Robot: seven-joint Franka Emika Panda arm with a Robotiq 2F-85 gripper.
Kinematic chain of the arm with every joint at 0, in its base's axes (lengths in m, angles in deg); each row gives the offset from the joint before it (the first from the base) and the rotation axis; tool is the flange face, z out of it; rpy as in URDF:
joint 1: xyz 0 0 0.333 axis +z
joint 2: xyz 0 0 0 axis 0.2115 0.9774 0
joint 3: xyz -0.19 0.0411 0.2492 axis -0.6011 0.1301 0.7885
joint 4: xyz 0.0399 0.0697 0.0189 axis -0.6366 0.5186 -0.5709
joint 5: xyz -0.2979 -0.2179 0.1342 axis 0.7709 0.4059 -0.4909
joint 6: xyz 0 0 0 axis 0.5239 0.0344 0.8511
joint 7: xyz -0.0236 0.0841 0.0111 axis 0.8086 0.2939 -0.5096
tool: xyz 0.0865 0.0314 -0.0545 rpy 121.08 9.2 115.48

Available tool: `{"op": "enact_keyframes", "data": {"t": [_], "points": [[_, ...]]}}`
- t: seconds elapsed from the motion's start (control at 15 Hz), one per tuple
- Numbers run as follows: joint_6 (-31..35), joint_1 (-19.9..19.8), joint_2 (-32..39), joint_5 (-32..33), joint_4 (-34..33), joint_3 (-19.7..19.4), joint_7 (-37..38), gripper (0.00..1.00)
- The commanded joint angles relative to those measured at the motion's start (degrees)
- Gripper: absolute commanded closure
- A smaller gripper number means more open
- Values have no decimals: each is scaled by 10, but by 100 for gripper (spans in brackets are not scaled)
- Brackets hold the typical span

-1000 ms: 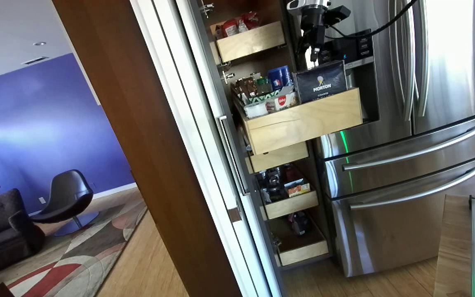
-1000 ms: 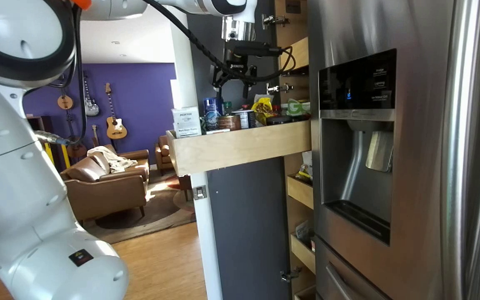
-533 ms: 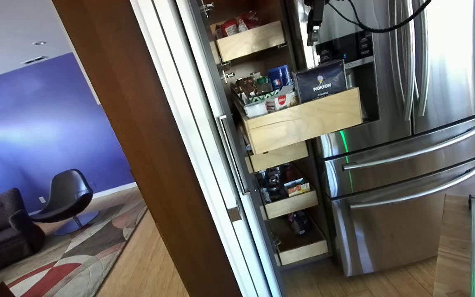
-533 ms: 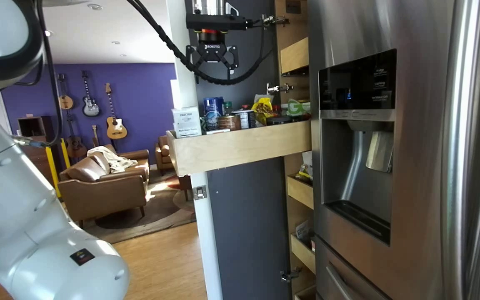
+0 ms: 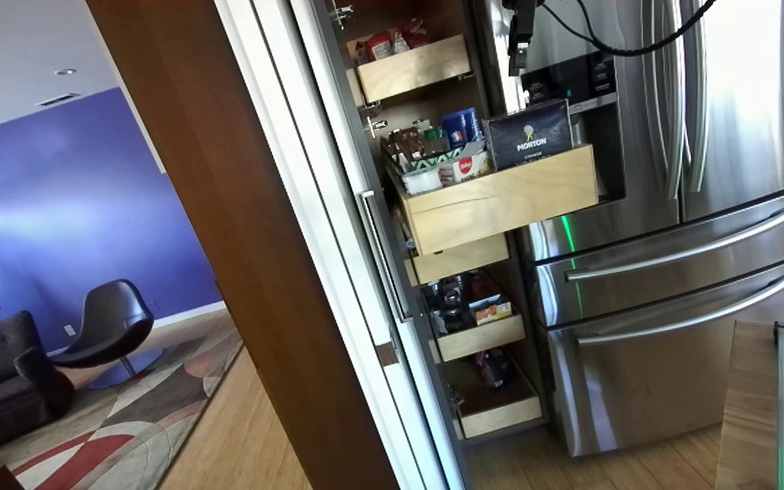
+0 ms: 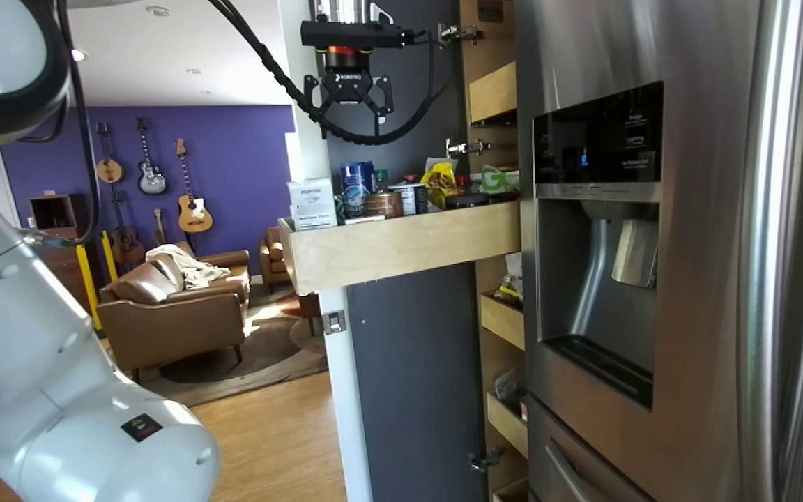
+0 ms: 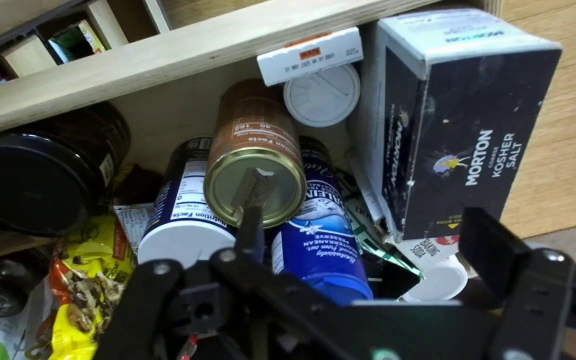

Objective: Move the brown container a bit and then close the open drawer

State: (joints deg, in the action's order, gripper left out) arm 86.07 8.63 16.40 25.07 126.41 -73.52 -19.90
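Beyond the drawer (image 6: 401,244) — purple wall (image 6: 245,160)

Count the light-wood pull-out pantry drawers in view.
5, top to bottom in an exterior view: first drawer, open drawer, third drawer, fourth drawer and fifth drawer. More may be hidden above the frame.

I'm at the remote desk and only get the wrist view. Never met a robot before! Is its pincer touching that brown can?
Observer: No. In an exterior view the pincer hangs higher than the brown can, with a clear gap between them.
Visitor: Does the pantry drawer have a handle on its front?
Observer: None that shows; the light-wood front panel is plain.
Visitor: Anything big nearby that I can't see?
Observer: Yes, a stainless steel fridge.
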Motion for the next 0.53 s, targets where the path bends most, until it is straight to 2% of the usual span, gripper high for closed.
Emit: {"op": "enact_keyframes", "data": {"t": [0.0,0.27,0.47], "points": [[8,19,-1,30,8,-6,8,0],[21,9,18,54,8,-15,61,0],[67,7,30,67,14,-20,96,0]]}}
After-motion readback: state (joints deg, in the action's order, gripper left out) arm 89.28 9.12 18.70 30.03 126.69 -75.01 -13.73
